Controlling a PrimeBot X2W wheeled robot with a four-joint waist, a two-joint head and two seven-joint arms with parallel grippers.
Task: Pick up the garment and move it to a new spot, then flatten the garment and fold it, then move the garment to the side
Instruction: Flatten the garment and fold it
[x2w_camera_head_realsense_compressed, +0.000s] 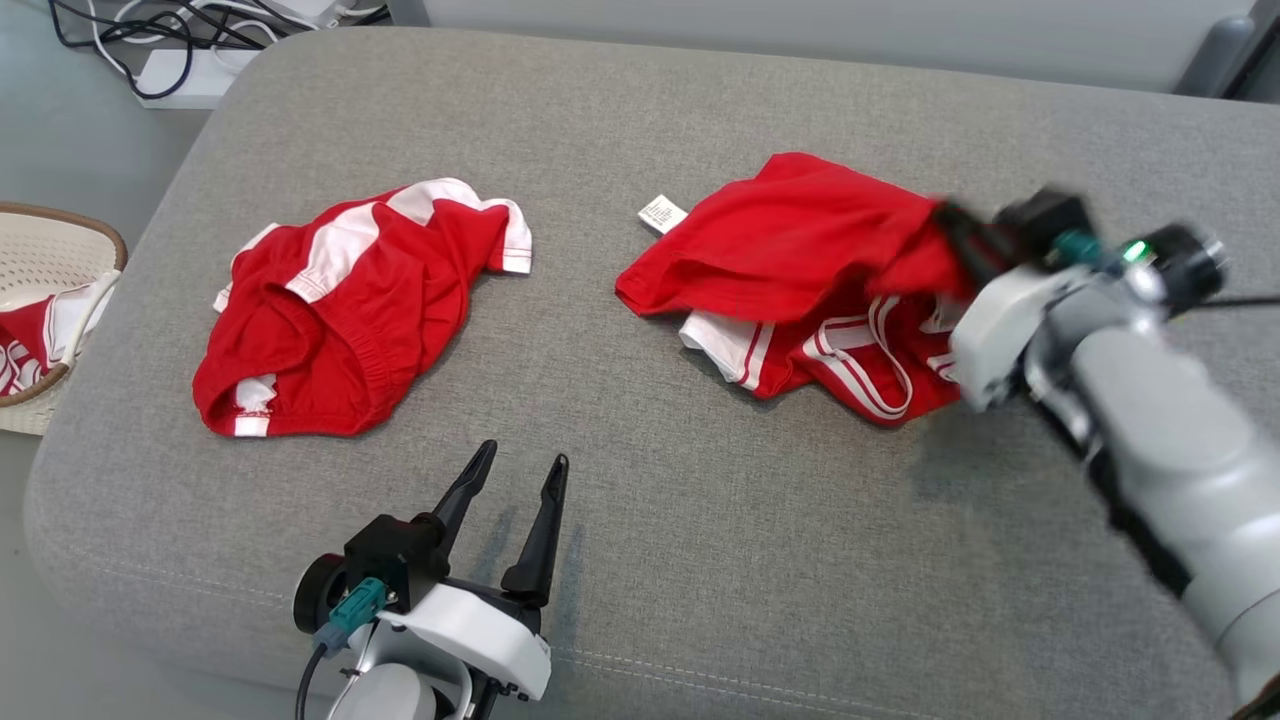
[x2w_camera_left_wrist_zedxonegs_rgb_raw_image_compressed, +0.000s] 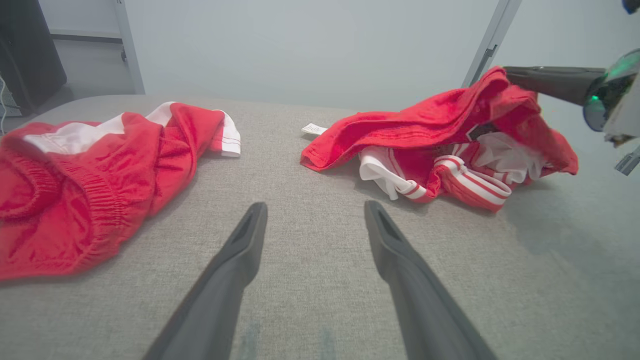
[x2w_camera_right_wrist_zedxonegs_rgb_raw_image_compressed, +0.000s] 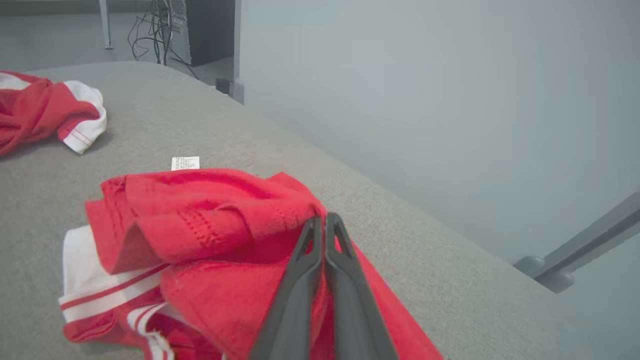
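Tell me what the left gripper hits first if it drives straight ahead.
Likely bare cushion: the left gripper points between the loose garment and the gripped garment, toward the small white label. Depth unclear.

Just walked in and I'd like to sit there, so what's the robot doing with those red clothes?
The robot's right gripper is shut on the top red layer of the red-and-white garment at the right of the grey cushion, drawing it into a peak; the rest lies crumpled. The left gripper is open over the cushion's near edge, holding nothing. A second red-and-white garment lies bunched to the left, untouched, and a basket beside the cushion holds more red-and-white fabric. Nothing is folded yet.
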